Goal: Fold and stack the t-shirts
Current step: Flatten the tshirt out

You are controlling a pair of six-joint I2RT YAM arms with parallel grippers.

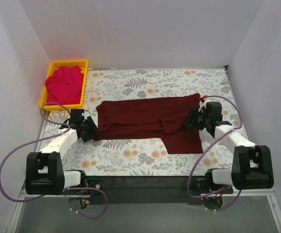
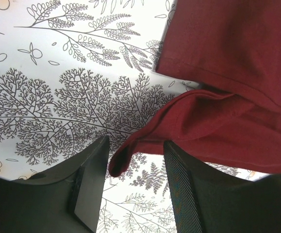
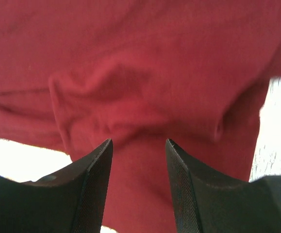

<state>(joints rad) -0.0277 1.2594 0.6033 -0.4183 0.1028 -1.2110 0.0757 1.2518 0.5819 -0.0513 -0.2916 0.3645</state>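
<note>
the right wrist view is blurred, so whether the right fingers [image 1: 191,120] touch the maroon t-shirt [image 1: 150,119] beneath them cannot be told; they stand spread. the left fingers [image 1: 91,130] are spread too, with a curled hem of that shirt in the gap. the shirt lies on the tabletop [image 1: 130,155] between both pairs. beyond the left fingers, the pinkish-red t-shirt [image 1: 64,85] sits bunched in a yellow bin [image 1: 85,80].

Two t-shirts are counted: one dark maroon t-shirt [image 1: 147,119] and one pinkish-red t-shirt [image 1: 64,85] (the latter bunched in a container). One yellow bin [image 1: 68,62], one floral-patterned table [image 1: 130,155] and two grippers, a left gripper [image 1: 92,132] and a right gripper [image 1: 189,119], are seen.
</note>
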